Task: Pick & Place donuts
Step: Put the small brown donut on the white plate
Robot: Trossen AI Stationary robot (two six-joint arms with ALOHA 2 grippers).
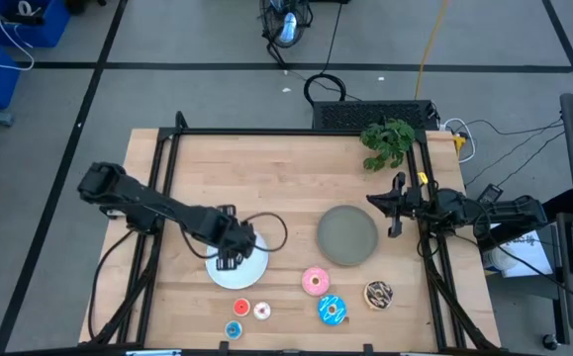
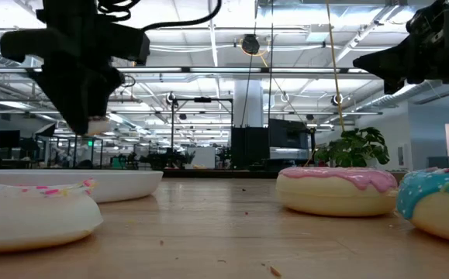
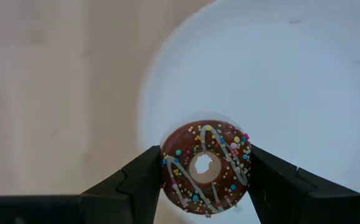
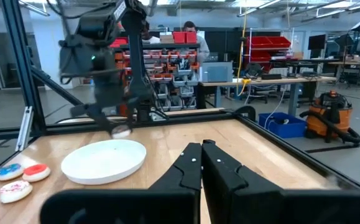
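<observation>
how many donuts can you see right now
7. A small brown one is held in the left gripper over the white plate. Three tiny ones, red, white and blue, lie below the plate. Pink, blue sprinkled and brown drizzled lie near the grey plate.

You're in a robotics lab or workshop.
Look past the table: parts-bin shelving [image 4: 167, 59], workbenches [image 4: 273, 84], a shop vacuum [image 4: 332, 118], exposed ceiling trusses [image 2: 232, 70].

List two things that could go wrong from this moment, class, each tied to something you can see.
1. The left gripper pinches the small brown donut only by its edges above the white plate; it may slip out early.
2. Released from that height, it might bounce or roll off the plate onto the table.
</observation>
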